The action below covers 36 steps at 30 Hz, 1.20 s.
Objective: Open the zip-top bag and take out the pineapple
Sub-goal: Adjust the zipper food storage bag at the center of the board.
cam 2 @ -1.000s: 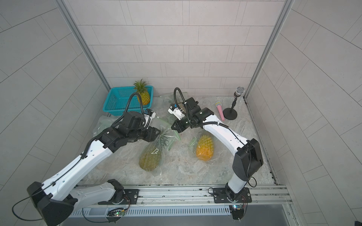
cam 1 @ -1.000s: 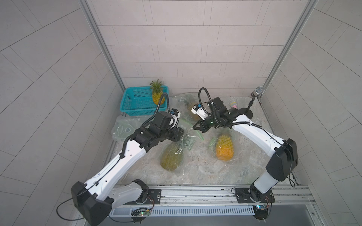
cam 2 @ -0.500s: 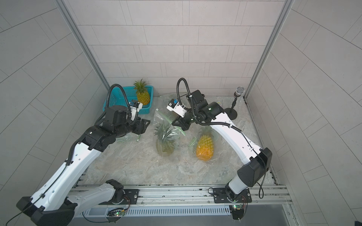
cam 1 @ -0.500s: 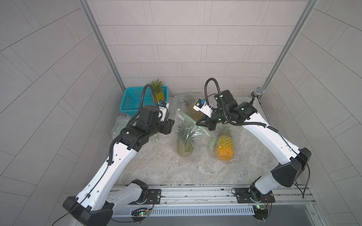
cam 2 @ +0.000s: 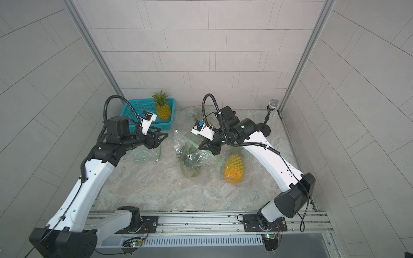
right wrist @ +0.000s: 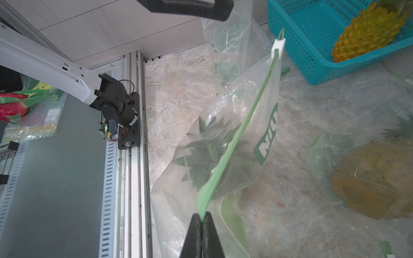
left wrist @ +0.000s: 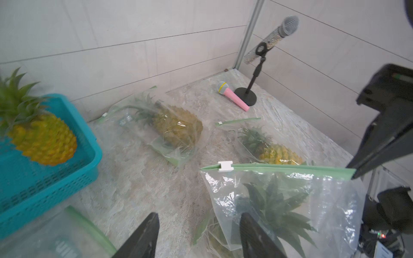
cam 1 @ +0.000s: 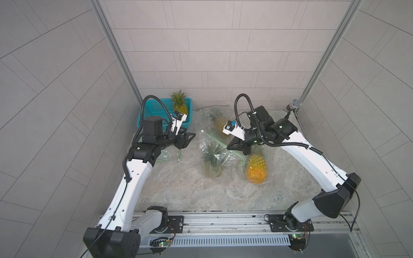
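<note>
Right wrist: bag in right hand

The zip-top bag, pineapple inside, stands on the table, its top corner between the right fingers, with the left fingers apart and the basket behind them.

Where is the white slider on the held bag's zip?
In a top view, the white slider sits at the end of the zip-top bag seal nearest the left gripper, mid-table; the right gripper pinches the opposite end.
</note>
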Each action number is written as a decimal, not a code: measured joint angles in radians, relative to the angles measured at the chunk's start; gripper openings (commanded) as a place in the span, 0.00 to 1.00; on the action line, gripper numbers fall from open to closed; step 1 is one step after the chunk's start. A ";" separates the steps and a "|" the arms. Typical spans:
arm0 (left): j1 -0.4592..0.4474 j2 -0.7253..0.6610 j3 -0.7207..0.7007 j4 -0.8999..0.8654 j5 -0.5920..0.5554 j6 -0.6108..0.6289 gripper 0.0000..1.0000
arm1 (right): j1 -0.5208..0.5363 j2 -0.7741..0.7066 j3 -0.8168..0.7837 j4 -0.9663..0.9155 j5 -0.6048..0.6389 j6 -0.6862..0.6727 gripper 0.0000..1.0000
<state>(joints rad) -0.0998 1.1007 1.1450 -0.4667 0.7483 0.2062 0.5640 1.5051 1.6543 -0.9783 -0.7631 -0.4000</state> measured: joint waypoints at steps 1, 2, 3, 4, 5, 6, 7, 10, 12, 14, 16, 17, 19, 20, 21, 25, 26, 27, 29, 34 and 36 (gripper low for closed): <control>0.008 0.006 -0.013 0.025 0.029 0.029 0.62 | 0.000 -0.003 -0.006 -0.001 -0.003 -0.007 0.00; 0.017 0.015 -0.019 0.042 0.057 0.056 0.61 | 0.000 -0.008 -0.011 -0.003 -0.006 -0.014 0.00; 0.027 0.029 -0.019 0.056 0.089 0.086 0.61 | 0.000 -0.010 -0.013 -0.007 -0.008 -0.020 0.00; 0.037 0.047 -0.019 0.076 0.126 0.123 0.60 | 0.000 -0.013 -0.014 -0.012 -0.012 -0.027 0.00; 0.044 0.066 -0.017 0.085 0.158 0.157 0.59 | 0.000 -0.016 -0.014 -0.016 -0.015 -0.034 0.00; 0.048 0.086 -0.015 0.092 0.186 0.190 0.59 | 0.000 -0.017 -0.014 -0.019 -0.017 -0.039 0.00; 0.051 0.110 -0.011 0.094 0.215 0.228 0.59 | 0.000 -0.019 -0.015 -0.023 -0.019 -0.045 0.00; 0.055 0.167 -0.006 0.103 0.276 0.326 0.59 | 0.000 -0.019 -0.015 -0.035 -0.027 -0.060 0.00; 0.055 0.188 -0.006 0.116 0.306 0.370 0.59 | 0.000 -0.019 -0.015 -0.042 -0.032 -0.066 0.00; 0.054 0.199 -0.006 0.131 0.334 0.406 0.59 | 0.000 -0.019 -0.015 -0.046 -0.038 -0.071 0.00; 0.052 0.200 -0.006 0.147 0.356 0.435 0.58 | 0.000 -0.019 -0.014 -0.051 -0.042 -0.072 0.00; 0.048 0.200 -0.006 0.156 0.366 0.447 0.58 | 0.000 -0.019 -0.014 -0.053 -0.043 -0.074 0.00; 0.043 0.200 -0.006 0.171 0.373 0.463 0.57 | 0.001 -0.019 -0.014 -0.056 -0.045 -0.075 0.00; 0.039 0.200 -0.006 0.176 0.375 0.470 0.56 | 0.001 -0.019 -0.014 -0.059 -0.045 -0.075 0.00; 0.036 0.200 -0.006 0.180 0.377 0.475 0.56 | 0.001 -0.018 -0.013 -0.061 -0.045 -0.075 0.00; 0.023 0.200 -0.007 0.190 0.394 0.491 0.54 | 0.003 -0.017 -0.009 -0.066 -0.046 -0.076 0.00; 0.019 0.200 -0.007 0.191 0.397 0.494 0.53 | 0.004 -0.016 -0.009 -0.066 -0.046 -0.076 0.00; 0.017 0.200 -0.007 0.192 0.402 0.495 0.48 | 0.005 -0.015 -0.009 -0.066 -0.046 -0.075 0.00; 0.012 0.200 -0.007 0.192 0.415 0.502 0.40 | 0.005 -0.013 -0.007 -0.067 -0.046 -0.075 0.00; 0.006 0.201 -0.010 0.180 0.435 0.524 0.35 | 0.005 -0.013 -0.003 -0.067 -0.045 -0.075 0.00; 0.005 0.201 -0.010 0.161 0.434 0.541 0.35 | 0.005 -0.013 -0.003 -0.067 -0.045 -0.075 0.00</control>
<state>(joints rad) -0.0948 1.3018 1.1351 -0.3061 1.1820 0.7467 0.5694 1.4925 1.6508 -1.0454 -0.8078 -0.4747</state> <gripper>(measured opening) 0.346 0.042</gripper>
